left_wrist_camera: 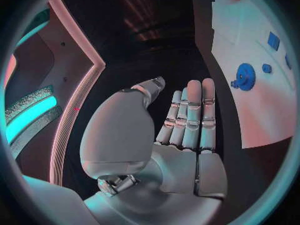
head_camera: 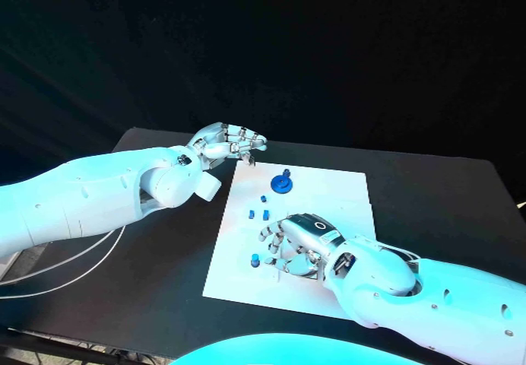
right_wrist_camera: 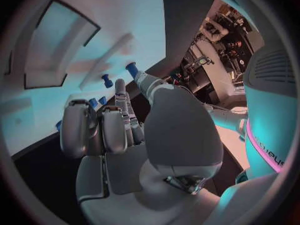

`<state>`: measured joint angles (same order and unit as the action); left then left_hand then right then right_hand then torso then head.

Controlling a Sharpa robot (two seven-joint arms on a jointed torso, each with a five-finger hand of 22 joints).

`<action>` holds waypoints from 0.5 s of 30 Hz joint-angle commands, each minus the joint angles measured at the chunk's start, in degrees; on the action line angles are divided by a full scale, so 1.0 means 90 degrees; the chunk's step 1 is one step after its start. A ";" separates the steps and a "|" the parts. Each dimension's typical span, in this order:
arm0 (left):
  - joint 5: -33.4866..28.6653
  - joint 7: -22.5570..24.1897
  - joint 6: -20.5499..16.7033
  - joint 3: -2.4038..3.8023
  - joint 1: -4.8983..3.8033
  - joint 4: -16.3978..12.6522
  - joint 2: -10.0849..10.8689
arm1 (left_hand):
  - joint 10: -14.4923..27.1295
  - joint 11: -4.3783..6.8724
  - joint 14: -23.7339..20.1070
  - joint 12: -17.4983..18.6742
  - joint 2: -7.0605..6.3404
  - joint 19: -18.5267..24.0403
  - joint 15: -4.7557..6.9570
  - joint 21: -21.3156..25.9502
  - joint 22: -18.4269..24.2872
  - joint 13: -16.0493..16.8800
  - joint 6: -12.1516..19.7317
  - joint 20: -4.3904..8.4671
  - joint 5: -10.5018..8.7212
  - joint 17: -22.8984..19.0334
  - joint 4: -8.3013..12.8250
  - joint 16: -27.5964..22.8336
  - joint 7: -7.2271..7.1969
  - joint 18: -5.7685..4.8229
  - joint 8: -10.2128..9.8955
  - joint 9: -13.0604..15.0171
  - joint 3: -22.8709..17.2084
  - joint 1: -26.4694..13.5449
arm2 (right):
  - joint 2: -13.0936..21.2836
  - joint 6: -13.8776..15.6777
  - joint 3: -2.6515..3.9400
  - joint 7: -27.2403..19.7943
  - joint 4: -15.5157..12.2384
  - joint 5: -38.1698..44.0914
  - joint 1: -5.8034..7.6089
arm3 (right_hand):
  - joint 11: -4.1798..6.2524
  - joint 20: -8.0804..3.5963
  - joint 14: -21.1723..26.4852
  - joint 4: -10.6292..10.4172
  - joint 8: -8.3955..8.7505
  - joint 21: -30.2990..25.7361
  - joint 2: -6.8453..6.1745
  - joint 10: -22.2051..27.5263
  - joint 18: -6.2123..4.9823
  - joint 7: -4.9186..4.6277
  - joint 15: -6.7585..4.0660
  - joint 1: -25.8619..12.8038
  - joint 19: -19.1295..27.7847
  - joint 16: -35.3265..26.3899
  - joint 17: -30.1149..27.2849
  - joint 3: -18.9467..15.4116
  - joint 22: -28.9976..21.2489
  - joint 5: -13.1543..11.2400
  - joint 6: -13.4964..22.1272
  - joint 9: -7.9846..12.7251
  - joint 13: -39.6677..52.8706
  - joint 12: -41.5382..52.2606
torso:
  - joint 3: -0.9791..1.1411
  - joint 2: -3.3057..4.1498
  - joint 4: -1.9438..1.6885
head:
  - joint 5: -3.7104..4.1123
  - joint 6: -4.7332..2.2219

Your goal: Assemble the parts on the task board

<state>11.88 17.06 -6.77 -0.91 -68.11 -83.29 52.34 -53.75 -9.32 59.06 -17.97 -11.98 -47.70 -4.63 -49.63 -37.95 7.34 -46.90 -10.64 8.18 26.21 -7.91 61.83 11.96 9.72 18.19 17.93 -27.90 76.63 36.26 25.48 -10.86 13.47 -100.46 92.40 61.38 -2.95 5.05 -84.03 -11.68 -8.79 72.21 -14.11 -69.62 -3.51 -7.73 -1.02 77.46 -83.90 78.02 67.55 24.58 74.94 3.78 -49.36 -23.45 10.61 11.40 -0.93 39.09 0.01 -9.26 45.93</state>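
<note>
Head view: task board [head_camera: 329,190] lies mid-table [head_camera: 438,190], bare black surface all round it. Left hand [head_camera: 227,142] sits off the board's far left corner, fingers loosely together, holding nothing. Right hand [head_camera: 298,245] hovers palm-down over the board's near half, covering small blue parts [head_camera: 264,214]; blue gear [head_camera: 282,183] stands free farther up. Left wrist view: fingers [left_wrist_camera: 194,115] straight, side by side, empty, over black table beside the board edge; gear [left_wrist_camera: 245,76] well apart. Right wrist view: fingers [right_wrist_camera: 115,127] part open, well above blue pegs [right_wrist_camera: 107,80]; cannot tell whether any is held.
</note>
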 commanded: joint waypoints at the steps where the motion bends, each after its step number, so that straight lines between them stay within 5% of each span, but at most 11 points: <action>1: 0.0003 0.0034 0.0092 0.0004 -0.0004 -0.0010 -0.0006 | 0.0048 0.0017 -0.0025 -0.0043 0.0026 -0.0053 -0.0035 0.0027 0.0009 0.0010 0.0056 -0.0009 0.0002 0.0007 -0.0001 0.0019 0.0124 0.0088 0.0021 0.0007 0.0025 -0.0039 | 0.0196 0.0542 0.0017 -0.0376 -0.0154 -0.0517 0.0087 | 0.0004 -0.0030 -0.0169 -0.0017 -0.0025 -0.0003 0.0022 -0.0087 0.0025 0.0006 -0.0035 0.0069 -0.0021 0.0014 -0.0014 -0.0062 0.1190 0.0036 -0.0052 -0.0014 0.0083 0.0128 | -0.0003 -0.0005 0.0001 | 0.0057 -0.0027; 6: 0.0002 0.0096 0.0101 0.0002 -0.0003 -0.0025 0.0003 | 0.0051 0.0017 -0.0028 -0.0044 0.0028 -0.0054 -0.0035 0.0032 0.0012 0.0012 0.0057 -0.0009 0.0002 0.0006 -0.0002 0.0018 0.0124 0.0088 0.0022 0.0008 0.0028 -0.0035 | 0.0907 0.0318 0.0044 -0.0577 -0.0462 -0.1780 0.0377 | -0.0042 -0.0005 -0.0160 -0.0160 -0.0356 -0.0193 0.0074 -0.0302 -0.0006 -0.0035 0.0003 -0.0020 0.0049 -0.0005 -0.0043 -0.0103 0.1144 0.0059 -0.0676 -0.0116 0.0377 0.0533 | -0.0014 -0.0018 0.0009 | 0.0224 -0.0059; 10: 0.0001 0.0122 0.0101 -0.0003 -0.0003 -0.0026 0.0008 | 0.0052 0.0017 -0.0031 -0.0046 0.0032 -0.0054 -0.0035 0.0035 0.0014 0.0013 0.0056 -0.0009 0.0003 0.0006 -0.0002 0.0017 0.0123 0.0088 0.0023 0.0009 0.0028 -0.0029 | 0.1465 0.0047 0.0050 -0.0565 -0.0619 -0.2453 0.0542 | 0.0102 -0.0094 -0.0174 -0.0282 -0.0669 -0.0098 0.0033 -0.0452 0.0007 0.0111 -0.0106 -0.0150 0.0011 0.0010 -0.0026 -0.0344 0.1169 0.0416 -0.0864 -0.0256 0.1049 0.1278 | -0.0015 -0.0026 0.0023 | 0.0321 -0.0080; 11: 0.0001 0.0128 0.0100 -0.0004 -0.0003 -0.0026 0.0008 | 0.0052 0.0017 -0.0031 -0.0046 0.0032 -0.0054 -0.0035 0.0035 0.0014 0.0013 0.0056 -0.0009 0.0003 0.0006 -0.0002 0.0017 0.0123 0.0088 0.0023 0.0009 0.0028 -0.0029 | 0.1639 -0.0061 0.0051 -0.0509 -0.0668 -0.2570 0.0573 | 0.0204 -0.0166 -0.0234 -0.0313 -0.1101 0.0121 0.0089 -0.0445 0.0044 0.0220 -0.0178 -0.0194 -0.0068 0.0139 0.0182 -0.0568 0.1224 0.0895 -0.0923 -0.0563 0.2197 0.2500 | -0.0014 -0.0029 0.0027 | 0.0356 -0.0083; 12: 0.0001 0.0131 0.0101 -0.0005 -0.0003 -0.0025 0.0008 | 0.0052 0.0017 -0.0031 -0.0046 0.0032 -0.0054 -0.0035 0.0035 0.0014 0.0013 0.0056 -0.0009 0.0003 0.0006 -0.0002 0.0017 0.0123 0.0088 0.0023 0.0009 0.0028 -0.0029 | 0.1723 -0.0118 0.0051 -0.0474 -0.0691 -0.2617 0.0586 | 0.0272 -0.0187 -0.0294 -0.0354 -0.1523 0.0275 0.0212 -0.0431 0.0079 0.0236 -0.0172 -0.0160 -0.0117 0.0341 0.0521 -0.0710 0.1258 0.0985 -0.0590 -0.0930 0.4703 0.4923 | -0.0012 -0.0032 0.0029 | 0.0376 -0.0080; 15: -0.0001 0.0143 0.0096 -0.0011 -0.0002 -0.0030 0.0013 | 0.0052 0.0017 -0.0031 -0.0046 0.0032 -0.0054 -0.0035 0.0035 0.0014 0.0013 0.0056 -0.0009 0.0003 0.0006 -0.0002 0.0017 0.0123 0.0088 0.0023 0.0009 0.0028 -0.0029 | 0.2112 -0.0401 0.0051 -0.0276 -0.0788 -0.2771 0.0626 | 0.0185 -0.0165 -0.0419 -0.0539 -0.2012 0.0615 0.0320 -0.0994 0.0135 0.0225 -0.0173 -0.0485 -0.0222 0.0745 0.1261 -0.1006 0.1337 0.1061 -0.0227 -0.1263 0.6900 0.7015 | -0.0007 -0.0034 0.0032 | 0.0463 -0.0064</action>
<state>11.87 17.32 -6.70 -1.01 -68.11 -83.38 52.49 -53.55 -9.12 59.06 -18.17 -11.98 -47.70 -4.63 -49.63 -37.90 7.39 -46.90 -10.64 8.18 26.20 -7.91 61.83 11.96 9.72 18.19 17.92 -27.90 76.63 54.47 26.22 -10.37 10.27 -107.06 73.03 66.94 -1.17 3.67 -84.02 -16.32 -26.06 77.20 -11.36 -77.82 -3.08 -5.72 -2.48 73.64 -84.01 84.17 74.70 16.04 74.93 13.11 -52.13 -34.25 69.28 70.51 -1.03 38.84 0.22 -5.77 45.24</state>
